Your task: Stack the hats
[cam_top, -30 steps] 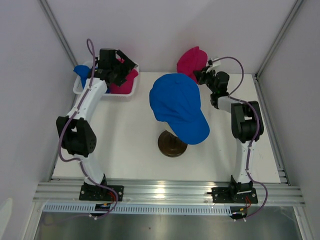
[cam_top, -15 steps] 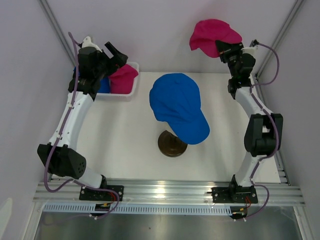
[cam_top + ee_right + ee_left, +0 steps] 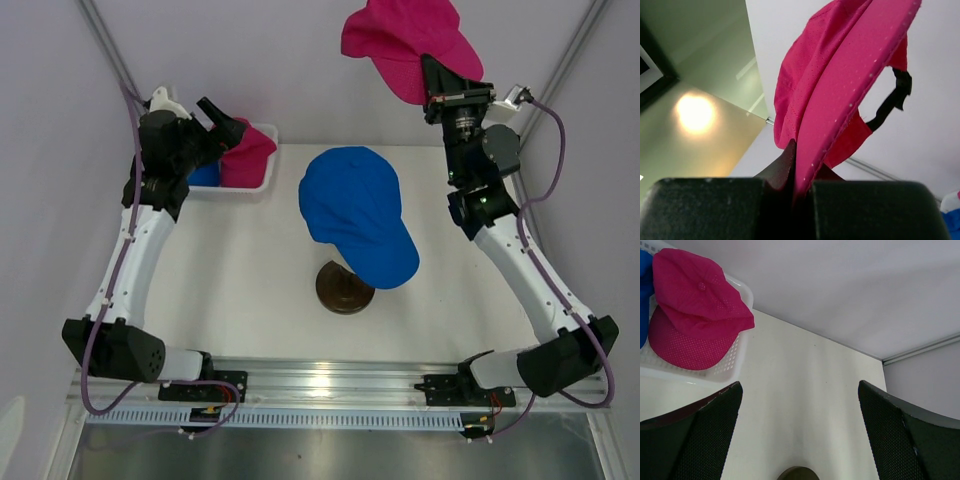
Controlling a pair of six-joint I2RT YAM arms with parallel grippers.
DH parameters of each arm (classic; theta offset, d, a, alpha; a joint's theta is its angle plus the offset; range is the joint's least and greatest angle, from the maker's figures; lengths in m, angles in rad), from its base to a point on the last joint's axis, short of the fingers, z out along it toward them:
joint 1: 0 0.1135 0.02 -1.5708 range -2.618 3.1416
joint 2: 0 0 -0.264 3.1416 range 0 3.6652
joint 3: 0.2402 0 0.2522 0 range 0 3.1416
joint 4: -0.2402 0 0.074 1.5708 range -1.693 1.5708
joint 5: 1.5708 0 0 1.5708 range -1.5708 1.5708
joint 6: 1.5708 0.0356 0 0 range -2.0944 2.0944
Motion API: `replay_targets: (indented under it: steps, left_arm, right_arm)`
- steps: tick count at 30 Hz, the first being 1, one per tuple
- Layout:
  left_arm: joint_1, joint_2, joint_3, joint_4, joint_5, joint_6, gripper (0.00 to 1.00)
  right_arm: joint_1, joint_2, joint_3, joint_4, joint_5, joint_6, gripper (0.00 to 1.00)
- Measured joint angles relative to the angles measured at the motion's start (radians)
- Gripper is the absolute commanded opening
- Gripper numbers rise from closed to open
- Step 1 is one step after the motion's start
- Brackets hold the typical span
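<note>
Pink cap (image 3: 400,35) is held by its brim in the closed right gripper (image 3: 436,82), high at 1 o'clock | left gripper (image 3: 220,115) is spread wide, empty, at 10 o'clock | blue cap (image 3: 355,210) at centre | risk: pink cap dropped if thin pinch slips.
</note>
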Motion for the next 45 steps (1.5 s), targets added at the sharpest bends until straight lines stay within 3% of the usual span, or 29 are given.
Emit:
replay_targets:
  steps: [10, 22, 35, 45]
  left_arm:
    - [0.031, -0.068, -0.004, 0.0, 0.071, -0.002, 0.99]
    - [0.108, -0.169, -0.056, 0.016, 0.149, -0.016, 1.0]
    - [0.144, -0.187, -0.105, 0.054, 0.223, -0.045, 0.99]
    - [0.158, -0.187, -0.112, 0.084, 0.278, -0.045, 0.99]
  right_arm:
    - [0.284, -0.231, -0.245, -0.028, 0.148, -0.063, 0.0]
    - [0.585, -0.31, -0.261, -0.072, 0.294, -0.219, 0.0]
    - [0.659, -0.423, -0.387, -0.236, 0.411, -0.119, 0.0]
    - [0.679, -0.566, -0.391, -0.436, 0.419, -0.07, 0.0]
